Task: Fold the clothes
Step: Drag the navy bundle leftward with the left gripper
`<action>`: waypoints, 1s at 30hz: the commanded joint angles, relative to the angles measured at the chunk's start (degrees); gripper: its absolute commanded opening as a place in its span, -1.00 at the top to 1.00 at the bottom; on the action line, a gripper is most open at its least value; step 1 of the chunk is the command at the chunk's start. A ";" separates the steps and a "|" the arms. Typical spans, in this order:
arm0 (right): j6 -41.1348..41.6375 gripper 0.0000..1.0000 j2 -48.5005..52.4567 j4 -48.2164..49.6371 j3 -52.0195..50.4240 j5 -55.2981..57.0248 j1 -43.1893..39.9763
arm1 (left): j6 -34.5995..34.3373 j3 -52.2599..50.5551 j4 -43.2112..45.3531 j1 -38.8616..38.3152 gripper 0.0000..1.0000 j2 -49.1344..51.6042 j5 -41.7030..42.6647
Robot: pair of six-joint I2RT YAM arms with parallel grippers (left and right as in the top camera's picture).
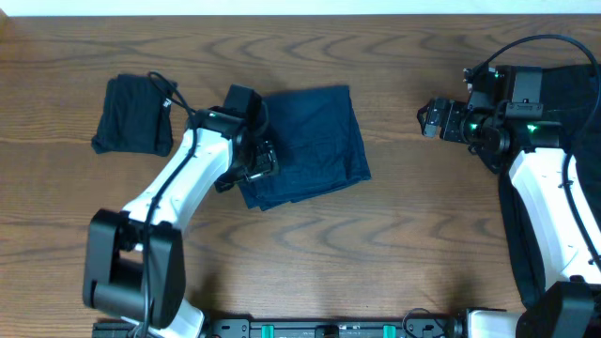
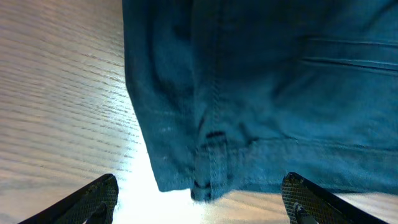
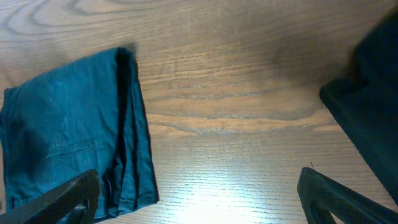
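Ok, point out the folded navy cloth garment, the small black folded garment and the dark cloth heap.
folded navy cloth garment (image 1: 315, 141), overhead view, middle of top layer.
small black folded garment (image 1: 131, 115), overhead view, its centre.
dark cloth heap (image 3: 373, 106), right wrist view, near its edge.

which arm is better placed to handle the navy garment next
Left, probably. The left gripper hangs open right at the navy garment's edge, its fingers either side of the hem. The right gripper is open too, but stands apart over bare table to the garment's right.
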 commanded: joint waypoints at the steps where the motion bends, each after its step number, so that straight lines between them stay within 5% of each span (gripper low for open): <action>1: 0.15 -0.98 0.09 -0.17 -0.09 0.20 -0.44 | -1.14 -0.46 -0.02 -0.26 -0.71 3.08 -0.46; 22: 0.17 -0.98 0.09 -0.17 -0.09 0.20 -0.42 | -1.81 -1.70 4.52 -4.15 -0.72 10.51 -0.48; 30: 0.15 -0.99 0.09 -0.17 -0.09 0.20 -0.42 | -5.84 -7.39 10.93 -4.13 -0.99 11.10 0.13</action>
